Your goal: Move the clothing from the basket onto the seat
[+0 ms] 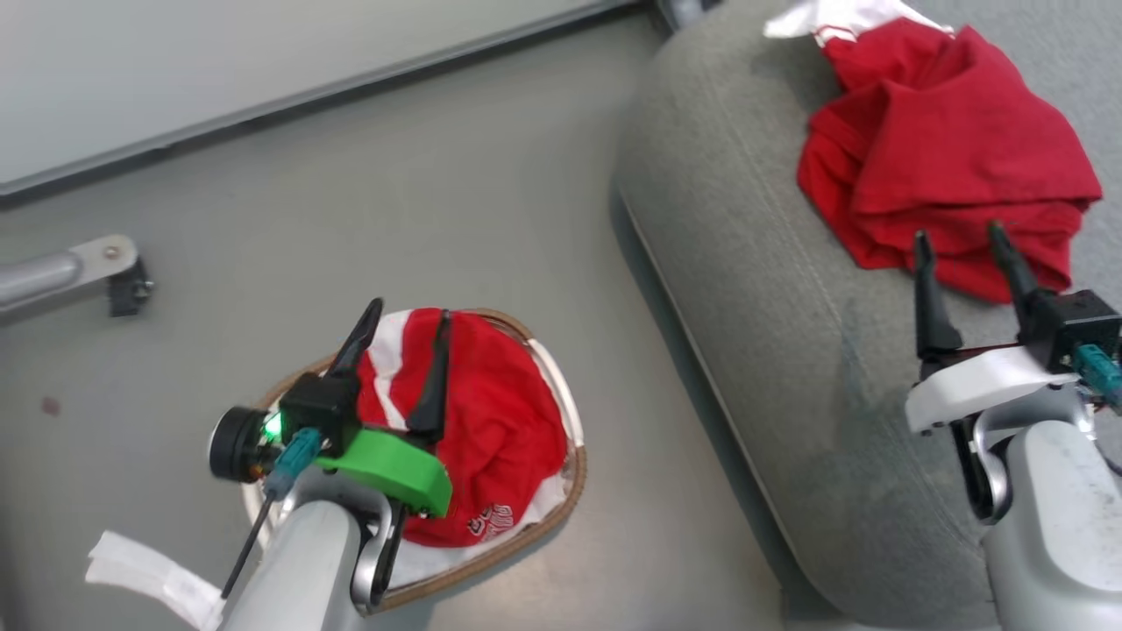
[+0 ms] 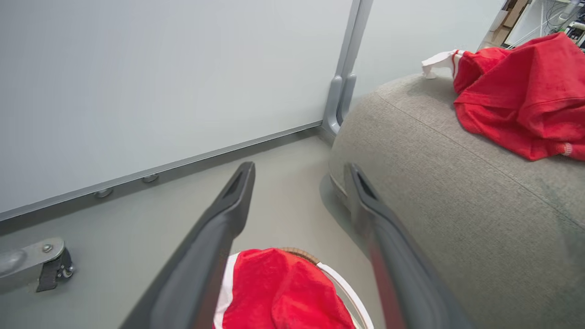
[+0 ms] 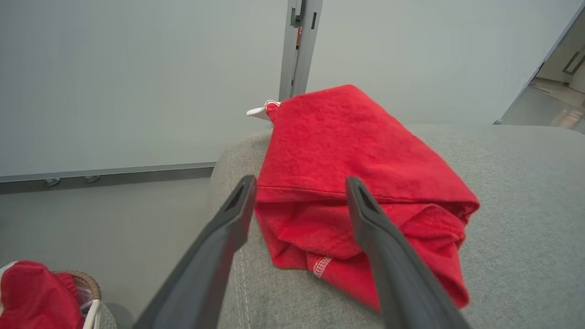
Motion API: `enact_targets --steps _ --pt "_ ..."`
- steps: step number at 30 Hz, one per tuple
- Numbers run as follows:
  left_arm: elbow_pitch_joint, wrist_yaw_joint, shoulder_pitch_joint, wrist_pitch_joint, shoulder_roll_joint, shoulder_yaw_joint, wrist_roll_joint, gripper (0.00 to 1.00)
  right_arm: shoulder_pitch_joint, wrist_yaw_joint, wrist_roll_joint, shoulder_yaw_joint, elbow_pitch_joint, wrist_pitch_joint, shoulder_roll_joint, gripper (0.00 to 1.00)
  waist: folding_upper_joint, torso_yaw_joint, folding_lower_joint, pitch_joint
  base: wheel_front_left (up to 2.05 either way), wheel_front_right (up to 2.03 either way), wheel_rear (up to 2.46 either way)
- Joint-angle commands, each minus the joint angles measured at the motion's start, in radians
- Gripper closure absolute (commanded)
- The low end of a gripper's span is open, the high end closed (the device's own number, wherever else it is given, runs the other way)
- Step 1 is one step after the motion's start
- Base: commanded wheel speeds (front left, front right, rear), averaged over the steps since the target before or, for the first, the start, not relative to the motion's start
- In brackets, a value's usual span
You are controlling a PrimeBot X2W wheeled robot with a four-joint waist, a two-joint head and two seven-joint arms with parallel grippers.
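1 red garment [image 1: 947, 149] is lying on the sofa [image 1: 754, 307], the right gripper [image 1: 957, 231] hovering spread and empty beside it. The other garment [image 1: 491, 421] is sitting in the basket [image 1: 574, 491], the left gripper [image 1: 410, 308] hanging empty and spread above, likely lining up a grab
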Motion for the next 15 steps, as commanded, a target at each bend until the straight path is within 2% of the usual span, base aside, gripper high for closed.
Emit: enact_targets --steps 1,8,15 --pt "-0.001 0.006 0.027 0.000 -0.006 0.021 0.005 0.00 0.019 -0.001 0.012 0.014 0.001 -0.002 0.000 0.00 0.0000 0.087 0.0000 -0.079 0.00 0.00 0.00" --pt "-0.002 0.019 0.103 0.001 -0.024 0.154 0.025 0.00 0.048 -0.001 0.032 0.074 0.002 -0.002 0.030 0.00 0.0000 0.164 0.0000 -0.133 0.00 0.00 0.00" --pt "-0.005 0.021 0.173 0.001 -0.034 0.270 0.051 0.00 0.085 -0.001 0.045 0.087 0.019 -0.002 0.050 0.00 0.0000 0.206 0.0000 -0.183 0.00 0.00 0.00"
